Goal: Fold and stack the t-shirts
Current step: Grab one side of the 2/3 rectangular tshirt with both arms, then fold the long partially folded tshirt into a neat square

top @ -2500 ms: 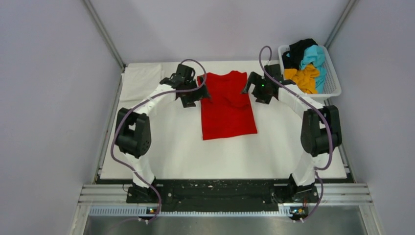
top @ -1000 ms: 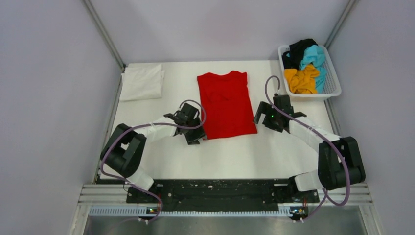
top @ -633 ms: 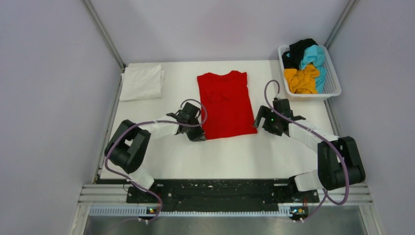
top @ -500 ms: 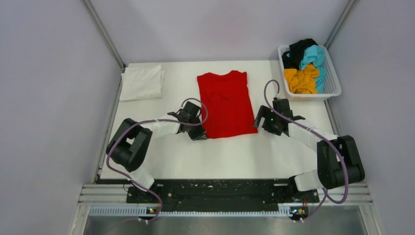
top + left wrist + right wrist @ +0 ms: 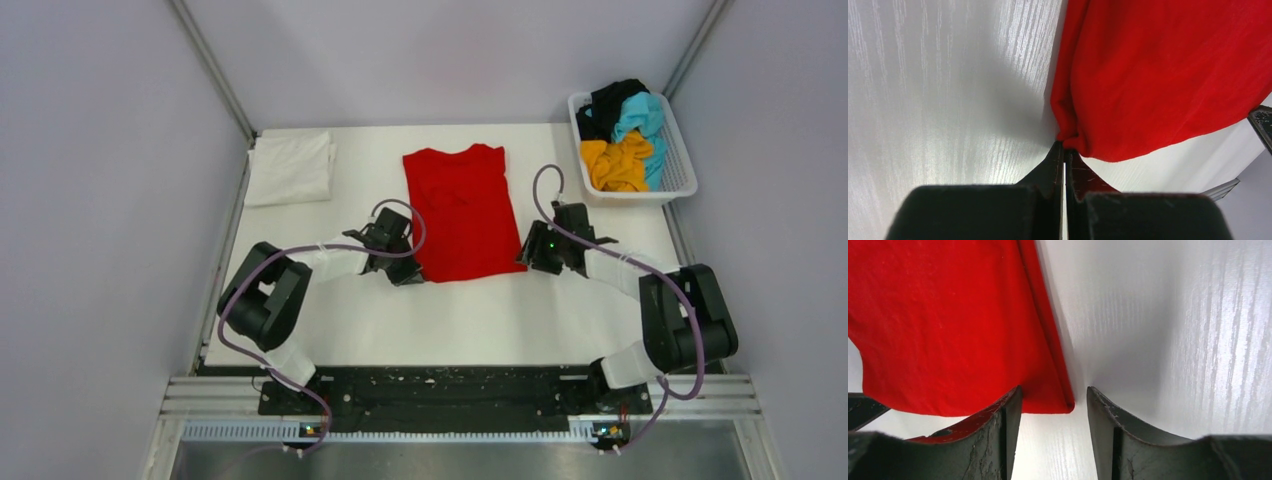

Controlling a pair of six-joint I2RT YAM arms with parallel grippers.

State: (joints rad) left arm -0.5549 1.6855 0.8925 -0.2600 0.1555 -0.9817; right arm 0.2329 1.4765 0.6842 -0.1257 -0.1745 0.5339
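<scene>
The bright red t-shirt [image 5: 462, 215] lies flat in the middle of the table with its sides folded in and its collar at the far end. My left gripper [image 5: 405, 272] sits low at the near left hem corner. In the left wrist view it [image 5: 1064, 149] is shut on a pinch of the red cloth [image 5: 1158, 75]. My right gripper [image 5: 527, 258] is at the near right hem corner. There it [image 5: 1053, 391] stands open, with the red corner [image 5: 1060, 402] between its fingers, apart from the right one.
A folded white t-shirt [image 5: 290, 168] lies at the far left corner of the table. A white mesh basket [image 5: 625, 196] at the far right holds orange-yellow [image 5: 618, 160], turquoise [image 5: 645, 120] and black [image 5: 610, 100] shirts. Side walls stand close to both arms.
Both arms came from the collar end down to the near hem corners. The left gripper shut on the left corner. The right jaws narrowed around the right corner.
</scene>
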